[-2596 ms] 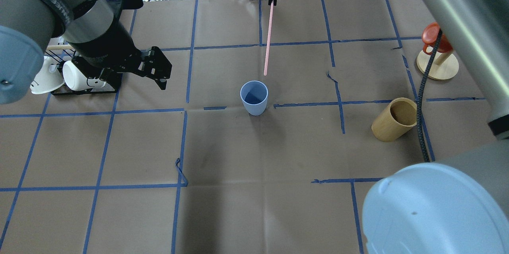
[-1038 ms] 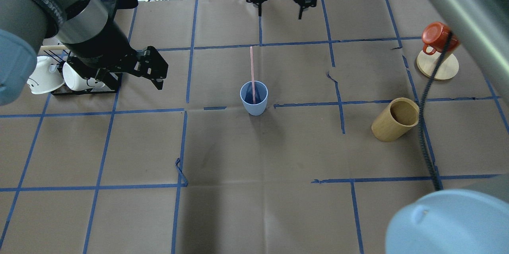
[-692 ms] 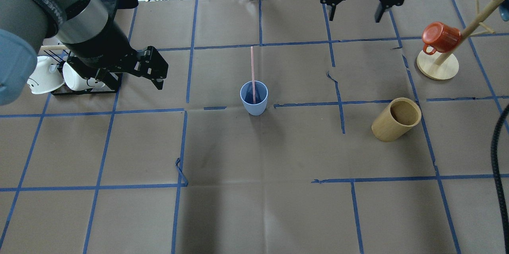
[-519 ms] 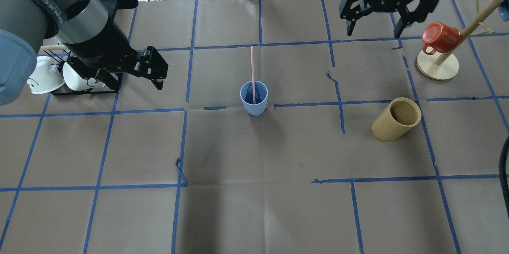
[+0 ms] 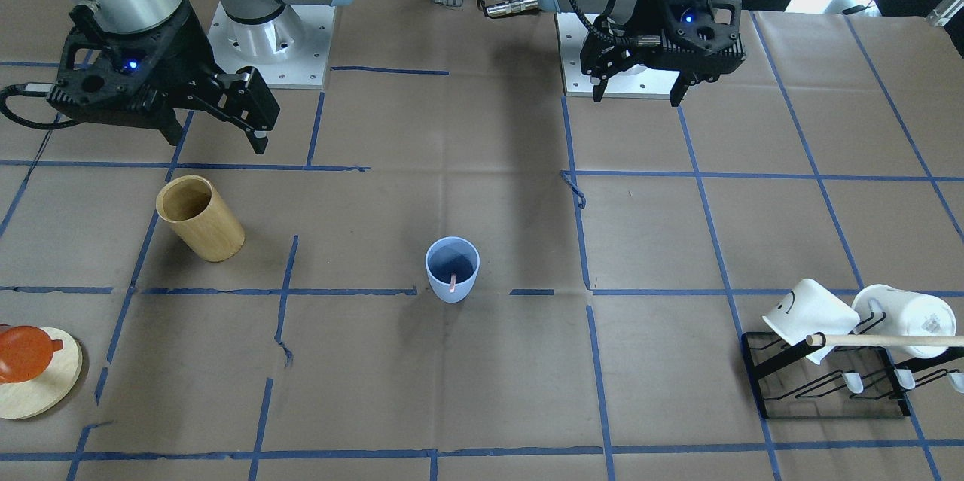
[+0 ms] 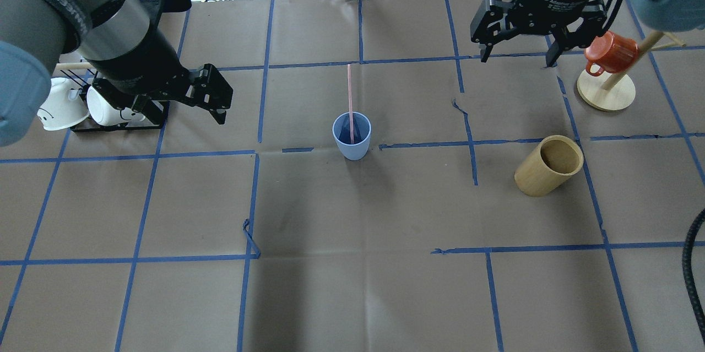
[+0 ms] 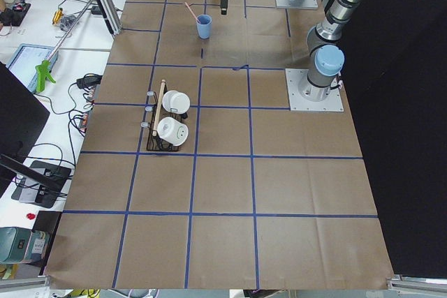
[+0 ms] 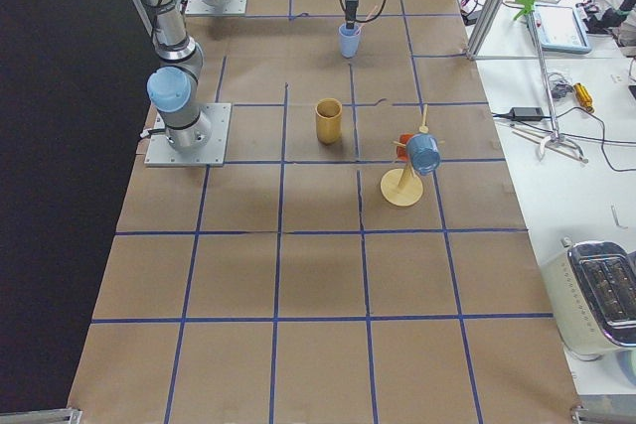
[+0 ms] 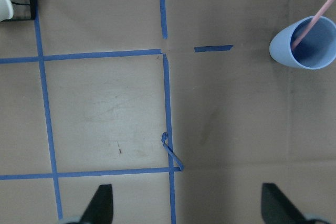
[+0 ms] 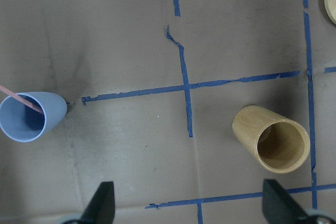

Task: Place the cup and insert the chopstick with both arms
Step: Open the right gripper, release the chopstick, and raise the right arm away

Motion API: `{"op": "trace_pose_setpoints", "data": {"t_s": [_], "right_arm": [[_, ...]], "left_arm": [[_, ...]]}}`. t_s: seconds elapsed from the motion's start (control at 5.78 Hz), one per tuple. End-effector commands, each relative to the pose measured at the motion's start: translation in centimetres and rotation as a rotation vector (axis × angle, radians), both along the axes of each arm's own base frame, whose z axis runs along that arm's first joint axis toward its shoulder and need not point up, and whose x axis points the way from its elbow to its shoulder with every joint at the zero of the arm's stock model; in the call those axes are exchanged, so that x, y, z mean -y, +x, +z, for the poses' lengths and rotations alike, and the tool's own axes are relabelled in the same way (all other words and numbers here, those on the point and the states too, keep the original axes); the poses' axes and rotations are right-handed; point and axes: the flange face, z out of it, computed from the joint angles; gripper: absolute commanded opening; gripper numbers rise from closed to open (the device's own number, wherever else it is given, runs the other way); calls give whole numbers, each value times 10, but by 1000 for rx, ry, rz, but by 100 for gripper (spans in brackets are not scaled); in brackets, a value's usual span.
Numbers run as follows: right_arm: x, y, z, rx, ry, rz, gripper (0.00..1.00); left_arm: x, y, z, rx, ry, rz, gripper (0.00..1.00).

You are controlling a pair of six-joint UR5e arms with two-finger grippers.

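Observation:
The light-blue cup [image 6: 351,140] stands upright mid-table, also seen in the front view [image 5: 452,274]. One pale-pink chopstick [image 6: 349,93] stands in it, leaning toward the far side; the left wrist view shows it [image 9: 314,18] resting on the rim. My left gripper [image 6: 223,96] is open and empty, well left of the cup; its fingers [image 9: 102,205] frame bare table. My right gripper [image 6: 518,59] is open and empty, far right of the cup, beside the mug tree. Its wrist view shows the cup [image 10: 29,116] at the left edge.
A tan bamboo cylinder [image 6: 548,166] stands right of the cup. A wooden mug tree [image 6: 606,93] with a red mug [image 6: 606,52] is at the far right. A black rack [image 6: 110,120] with white mugs [image 6: 107,107] and a dowel sits by my left gripper.
My right gripper let the chopstick go into the cup, opened, then swung right toward the mug tree and came nearer. The left arm barely moved.

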Motion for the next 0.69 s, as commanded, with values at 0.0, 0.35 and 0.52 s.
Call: {"op": "trace_pose_setpoints", "data": {"t_s": [0.0, 0.35, 0.52], "right_arm": [[6, 5, -1, -3, 23, 3, 100], [8, 3, -3, -4, 23, 14, 100], [7, 3, -2, -4, 18, 14, 100]], "left_arm": [[0, 0, 0, 0, 1, 0, 99], [0, 0, 0, 0, 1, 0, 99], [0, 0, -1, 0, 2, 0, 99]]}}
